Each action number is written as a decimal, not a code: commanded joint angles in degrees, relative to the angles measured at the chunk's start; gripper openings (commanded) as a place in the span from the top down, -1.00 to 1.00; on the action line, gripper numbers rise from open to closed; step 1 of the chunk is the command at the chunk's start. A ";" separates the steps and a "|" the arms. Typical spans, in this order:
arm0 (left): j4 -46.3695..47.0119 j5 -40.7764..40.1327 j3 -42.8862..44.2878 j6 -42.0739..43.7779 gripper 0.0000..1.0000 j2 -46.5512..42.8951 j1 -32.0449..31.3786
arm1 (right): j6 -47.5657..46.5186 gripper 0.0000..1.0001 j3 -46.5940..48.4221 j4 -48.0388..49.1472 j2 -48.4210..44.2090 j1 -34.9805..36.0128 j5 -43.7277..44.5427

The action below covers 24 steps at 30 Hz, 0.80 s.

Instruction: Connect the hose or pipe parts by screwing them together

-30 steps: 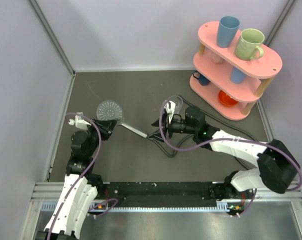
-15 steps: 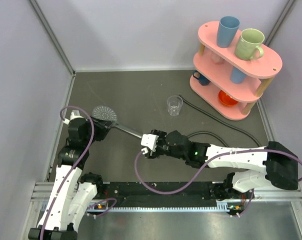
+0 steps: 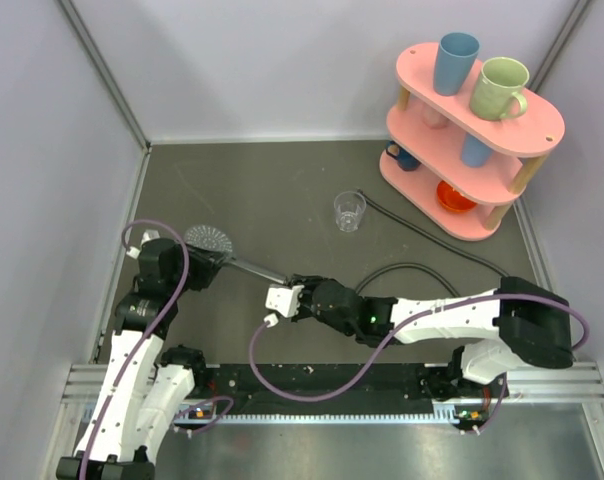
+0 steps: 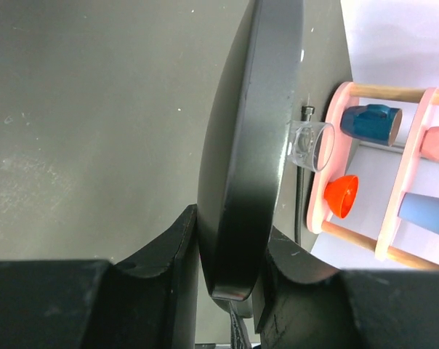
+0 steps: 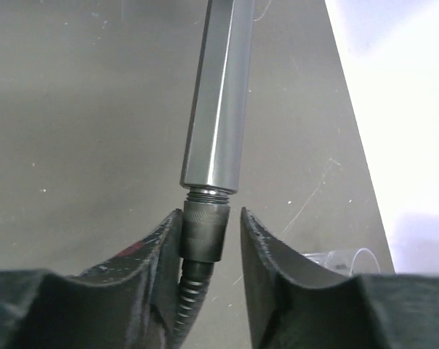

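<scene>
2 hands | left hand [image 4: 232, 236] clamps hand shower [image 4: 250, 138] | right hand [image 5: 208, 222] ajar round half-hidden hose [image 5: 203, 240]

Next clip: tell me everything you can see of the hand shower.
The hand shower is grey and metallic-looking: a round perforated disc head, tilted, and a straight handle. It sits at the table's left; the left hand is shut on the head's rim. The handle's threaded end meets the knurled nut of the dark hose, with some thread showing, between the right hand's fingers.
</scene>
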 commanded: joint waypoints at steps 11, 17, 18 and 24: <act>23.70 10.36 -12.07 0.93 1.00 -7.66 -0.19 | 19.23 1.00 2.09 3.67 -4.78 -9.99 -22.67; 52.43 17.83 -24.74 0.66 1.00 -11.36 -0.11 | 31.79 1.00 -0.02 9.19 -5.31 -19.77 -42.88; 55.16 18.53 -25.89 0.67 1.00 -11.10 -0.11 | 34.18 1.00 -1.76 11.30 -5.05 -23.09 -45.82; 69.32 20.38 -32.49 0.93 1.00 -10.92 -0.20 | 46.06 1.00 -4.59 26.51 -1.01 -29.71 -59.46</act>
